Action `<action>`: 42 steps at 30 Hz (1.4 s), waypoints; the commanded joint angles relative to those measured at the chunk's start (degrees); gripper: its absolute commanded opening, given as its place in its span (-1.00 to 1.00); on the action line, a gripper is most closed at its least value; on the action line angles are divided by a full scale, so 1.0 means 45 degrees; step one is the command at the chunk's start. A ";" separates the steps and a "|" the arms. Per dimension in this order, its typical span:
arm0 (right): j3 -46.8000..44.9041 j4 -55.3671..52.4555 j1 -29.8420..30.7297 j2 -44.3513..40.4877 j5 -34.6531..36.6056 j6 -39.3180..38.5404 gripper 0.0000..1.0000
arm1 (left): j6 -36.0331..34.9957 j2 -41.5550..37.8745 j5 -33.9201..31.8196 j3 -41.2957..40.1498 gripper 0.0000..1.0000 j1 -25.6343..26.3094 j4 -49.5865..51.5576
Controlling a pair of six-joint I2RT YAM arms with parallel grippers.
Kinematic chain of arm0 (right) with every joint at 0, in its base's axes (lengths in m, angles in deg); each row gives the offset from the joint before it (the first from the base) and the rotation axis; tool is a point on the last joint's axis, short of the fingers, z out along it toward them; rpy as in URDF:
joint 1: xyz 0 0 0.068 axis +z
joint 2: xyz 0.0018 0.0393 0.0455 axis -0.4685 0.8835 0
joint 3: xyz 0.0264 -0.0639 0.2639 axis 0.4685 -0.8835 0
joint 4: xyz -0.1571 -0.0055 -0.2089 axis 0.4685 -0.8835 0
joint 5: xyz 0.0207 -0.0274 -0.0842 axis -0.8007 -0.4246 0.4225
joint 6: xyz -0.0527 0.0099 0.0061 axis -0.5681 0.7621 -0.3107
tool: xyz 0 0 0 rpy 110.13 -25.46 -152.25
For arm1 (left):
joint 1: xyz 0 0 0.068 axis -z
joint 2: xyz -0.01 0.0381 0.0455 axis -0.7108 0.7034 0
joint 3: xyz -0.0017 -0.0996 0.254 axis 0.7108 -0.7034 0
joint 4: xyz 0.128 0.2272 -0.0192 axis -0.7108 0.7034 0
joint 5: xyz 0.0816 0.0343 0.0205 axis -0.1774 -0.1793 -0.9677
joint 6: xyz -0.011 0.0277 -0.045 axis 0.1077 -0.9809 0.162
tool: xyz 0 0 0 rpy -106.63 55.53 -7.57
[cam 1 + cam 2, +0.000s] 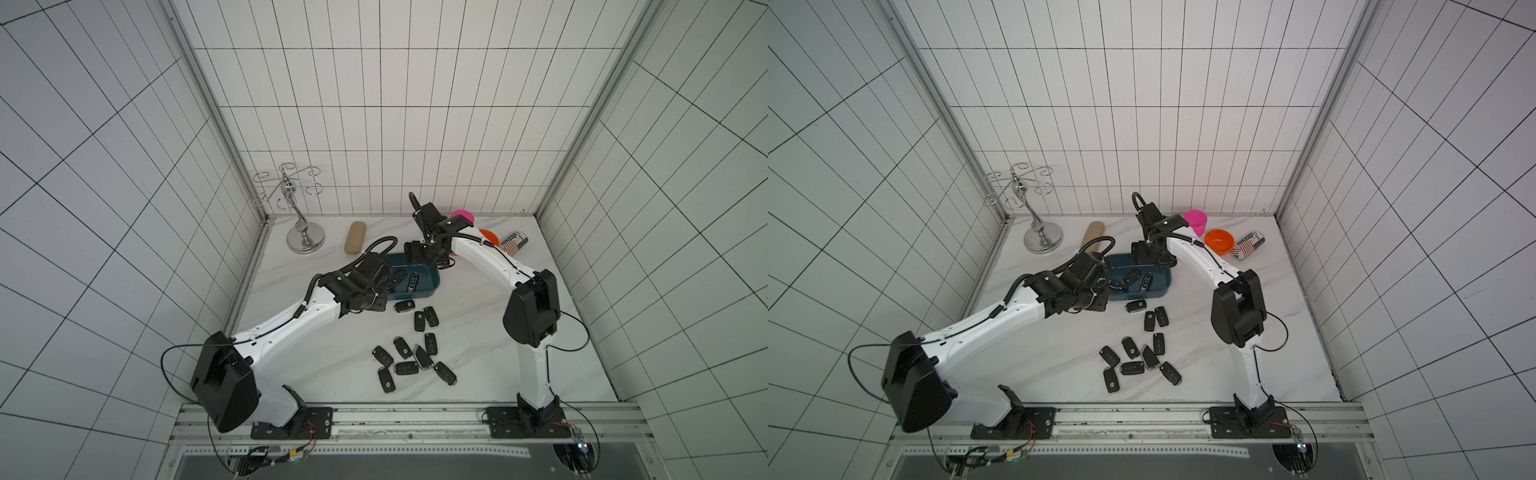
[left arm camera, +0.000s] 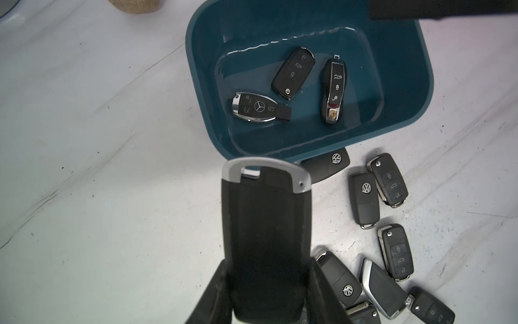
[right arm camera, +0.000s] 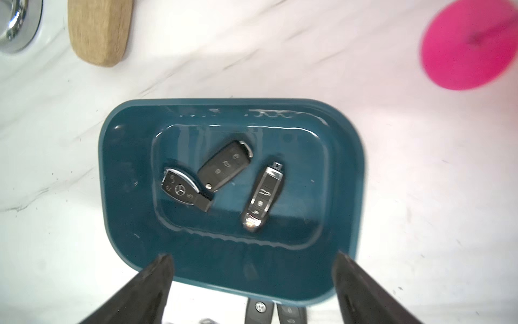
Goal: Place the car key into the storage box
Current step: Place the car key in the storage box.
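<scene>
The left gripper [image 2: 267, 280] is clenched on a black car key [image 2: 263, 213], with one finger pressing on each long side of it. The silver end of the key points away from the gripper and reaches just to the rim of the storage box [image 2: 207, 84], near one corner. The body of the key is over the white table [image 1: 498, 332] outside the box, and I cannot tell how high it is. The right gripper [image 3: 252, 261] is released: its two fingers stand wide apart with nothing between them, over the near edge of the box. Three keys lie flat on the bottom of the box: a key with a star logo [image 3: 182, 190], a black flip key [image 3: 224, 165] that touches it, and a slim key with chrome edges [image 3: 263, 196] a little apart from both. In both top views the box sits between the two wrists. A group of loose black keys [image 1: 415, 357] lies on the table in front of it, and one of them touches the front wall of the box. Behind the box, near the back wall, are a pink cup [image 1: 1196, 222], an orange bowl [image 1: 1219, 241], a can lying on its side [image 1: 1250, 245], a tan oblong case [image 1: 355, 243] and a chrome stand with hooks [image 1: 305, 232].
</scene>
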 commanded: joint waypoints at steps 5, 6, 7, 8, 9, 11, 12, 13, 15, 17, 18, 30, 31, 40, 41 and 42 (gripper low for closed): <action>-0.5558 0.0352 -0.0272 -0.4244 0.0801 -0.0142 0.93 | -0.0496 0.2865 0.0123 0.2858 -0.49 -0.0211 -0.0254; -0.6186 0.0371 -0.0296 -0.4731 0.0606 -0.0076 0.92 | -0.0576 0.3216 0.0151 0.3186 -0.49 -0.0260 -0.0253; -0.6803 0.0346 -0.0289 -0.5303 0.0465 0.0010 0.91 | -0.0647 0.3638 0.0231 0.3563 -0.49 -0.0325 -0.0201; -0.7389 0.0210 -0.0281 -0.5780 0.0353 0.0102 0.91 | -0.0715 0.4089 0.0325 0.3988 -0.49 -0.0431 -0.0094; -0.7879 0.0189 -0.0255 -0.6204 0.0182 0.0190 0.91 | -0.0758 0.4490 0.0459 0.4325 -0.48 -0.0529 0.0002; -0.9101 0.0229 -0.0112 -0.7152 -0.0347 0.0505 0.90 | -0.0836 0.5406 0.0893 0.5171 -0.48 -0.0799 0.0331; -0.9549 0.0297 0.0001 -0.7567 -0.0535 0.0651 0.90 | -0.0854 0.5747 0.1028 0.5448 -0.49 -0.0888 0.0389; -1.0009 0.0371 0.0169 -0.8005 -0.0697 0.0814 0.90 | -0.0905 0.6108 0.1138 0.5761 -0.49 -0.0952 0.0428; -1.0754 0.0342 0.0560 -0.8734 -0.0834 0.1106 0.90 | -0.0935 0.6735 0.1191 0.6366 -0.49 -0.1067 0.0759; -1.1428 0.0378 0.0988 -0.9433 -0.0954 0.1179 0.90 | -0.0923 0.7277 0.1138 0.6806 -0.49 -0.1124 0.1038; -1.1708 0.0438 0.1160 -0.9675 -0.0981 0.1202 0.90 | -0.0883 0.7474 0.1160 0.6936 -0.49 -0.1147 0.1145; -1.2916 0.0084 0.3755 -0.9656 -0.0747 0.1736 0.78 | -0.0761 0.8823 0.1329 0.7437 -0.46 -0.1255 0.1963; -1.2932 0.0116 0.4063 -0.9598 -0.0597 0.1776 0.78 | -0.0742 0.8883 0.1336 0.7394 -0.46 -0.1297 0.1973; -1.3568 0.0769 0.5890 -0.8638 0.0279 0.1920 0.79 | -0.0775 0.9388 0.1674 0.7309 -0.41 -0.1707 0.2163; -1.3712 0.0913 0.5992 -0.8572 0.0353 0.1905 0.79 | -0.0800 0.9456 0.1748 0.7315 -0.41 -0.1768 0.2204; -1.3831 0.1097 0.6058 -0.8503 0.0344 0.1839 0.80 | -0.0829 0.9505 0.1770 0.7282 -0.40 -0.1798 0.2201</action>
